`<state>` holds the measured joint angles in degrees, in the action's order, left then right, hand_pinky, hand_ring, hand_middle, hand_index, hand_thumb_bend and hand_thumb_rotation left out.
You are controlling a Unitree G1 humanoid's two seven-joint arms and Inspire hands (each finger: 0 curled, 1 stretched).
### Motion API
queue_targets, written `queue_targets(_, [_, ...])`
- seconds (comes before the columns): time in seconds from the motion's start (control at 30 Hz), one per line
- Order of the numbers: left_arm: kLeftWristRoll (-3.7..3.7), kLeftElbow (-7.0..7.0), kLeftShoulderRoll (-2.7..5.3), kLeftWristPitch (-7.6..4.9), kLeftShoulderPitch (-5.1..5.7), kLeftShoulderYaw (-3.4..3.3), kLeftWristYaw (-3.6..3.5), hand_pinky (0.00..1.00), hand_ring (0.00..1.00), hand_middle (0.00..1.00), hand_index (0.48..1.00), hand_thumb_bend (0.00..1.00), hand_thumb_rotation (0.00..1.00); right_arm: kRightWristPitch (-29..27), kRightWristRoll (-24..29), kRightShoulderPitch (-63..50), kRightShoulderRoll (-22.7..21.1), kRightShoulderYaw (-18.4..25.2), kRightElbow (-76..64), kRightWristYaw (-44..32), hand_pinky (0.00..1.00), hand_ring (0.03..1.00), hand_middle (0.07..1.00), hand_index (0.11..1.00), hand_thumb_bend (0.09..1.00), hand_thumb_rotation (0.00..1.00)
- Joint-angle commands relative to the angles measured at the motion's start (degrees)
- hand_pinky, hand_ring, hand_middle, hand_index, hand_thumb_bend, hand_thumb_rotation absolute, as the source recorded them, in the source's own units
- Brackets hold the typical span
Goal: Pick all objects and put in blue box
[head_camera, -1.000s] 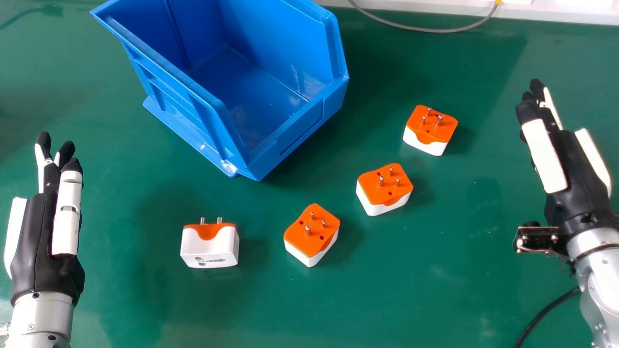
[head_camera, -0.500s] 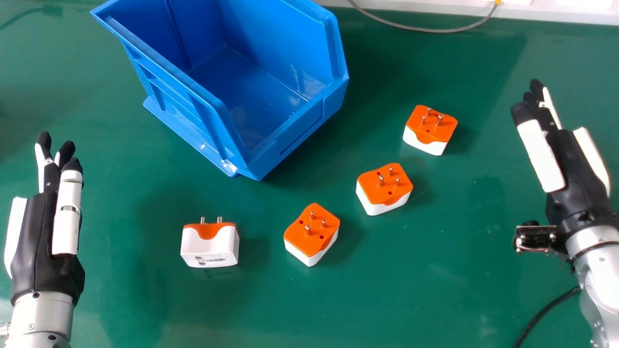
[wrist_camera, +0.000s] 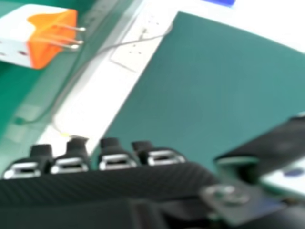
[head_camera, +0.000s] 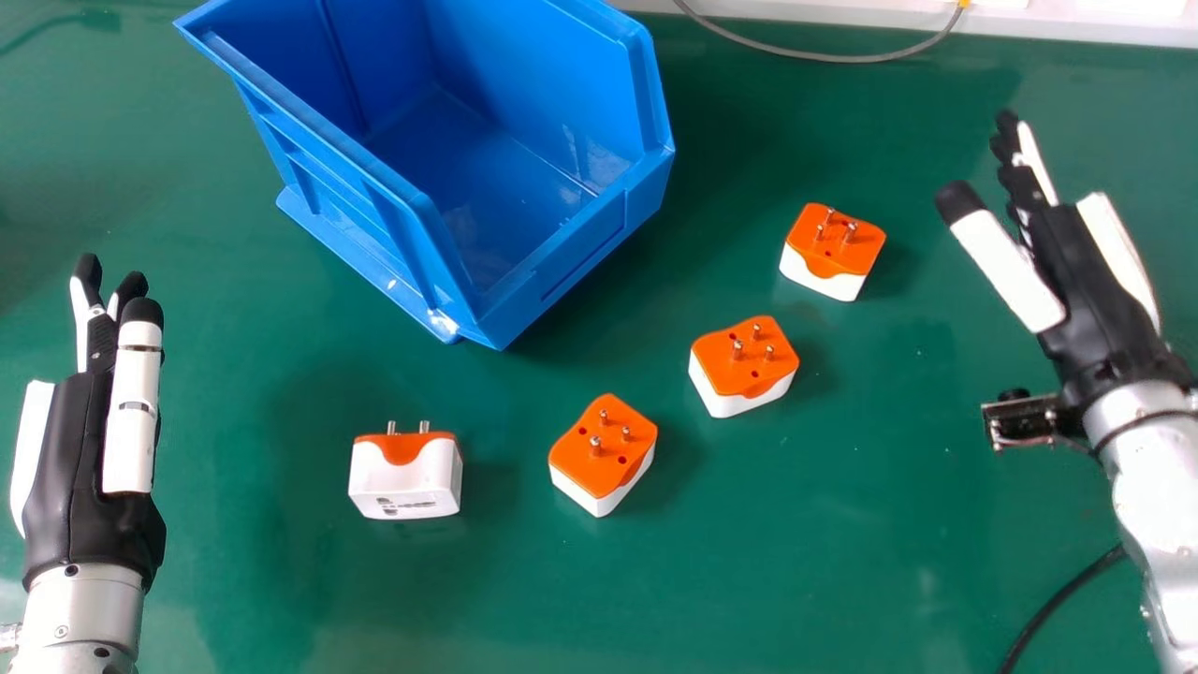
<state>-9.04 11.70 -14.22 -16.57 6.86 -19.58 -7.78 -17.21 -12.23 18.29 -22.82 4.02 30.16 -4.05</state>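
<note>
Head view: right hand [head_camera: 1095, 281], right, and left hand [head_camera: 82, 449], lower left, open, empty; ideally, grip the rightmost plug [head_camera: 831, 253] by its sides.

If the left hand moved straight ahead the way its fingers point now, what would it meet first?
The left hand's way looks free in the head view, over bare green table, passing close to the left of the blue box; its height is hard to judge.

Glossy green table [head_camera: 749, 580], bordered at the far side by a white strip [head_camera: 1076, 30]. Near that border, a grey cable [head_camera: 842, 58] in a shallow curve, with a yellow bit [head_camera: 964, 4]. On the strip, a socket plate [wrist_camera: 128, 55]; beyond, a plain green surface [wrist_camera: 205, 90].
</note>
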Motion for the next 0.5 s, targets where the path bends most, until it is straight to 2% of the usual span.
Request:
queue_targets(0.0, [0.03, -0.34, -0.60, -1.37, 0.01, -0.66, 0.12, 1.00, 1.00, 1.00, 1.000, 0.38, 0.98, -1.8, -2.9, 2.1, -2.1, -1.3, -0.8, 1.9, 1.00, 1.000, 1.000, 1.000, 0.680, 1.00])
queue_targets(0.17, [0.21, -0.03, -0.73, -1.21, -0.19, -0.65, 0.31, 1.00, 1.00, 1.00, 1.000, 0.40, 0.98, 2.0, -11.2, 3.0, -4.9, -4.4, -5.9, 3.9, 1.00, 1.000, 1.000, 1.000, 0.617, 0.99])
queue_targets(0.3, [-0.13, 0.49, -0.94, -1.17, -0.52, -0.73, 0.00, 1.00, 1.00, 1.00, 1.000, 0.40, 0.98, 5.2, -16.9, 3.7, -6.0, -6.8, -9.4, 4.7, 1.00, 1.000, 1.000, 1.000, 0.545, 0.97])
queue_targets(0.47, [-0.28, 1.00, -1.07, -1.41, -0.90, -0.80, -0.32, 1.00, 1.00, 1.00, 1.000, 0.41, 0.98, 8.5, -21.5, 5.9, -7.1, -9.8, -9.5, 3.8, 1.00, 1.000, 1.000, 1.000, 0.524, 0.95])
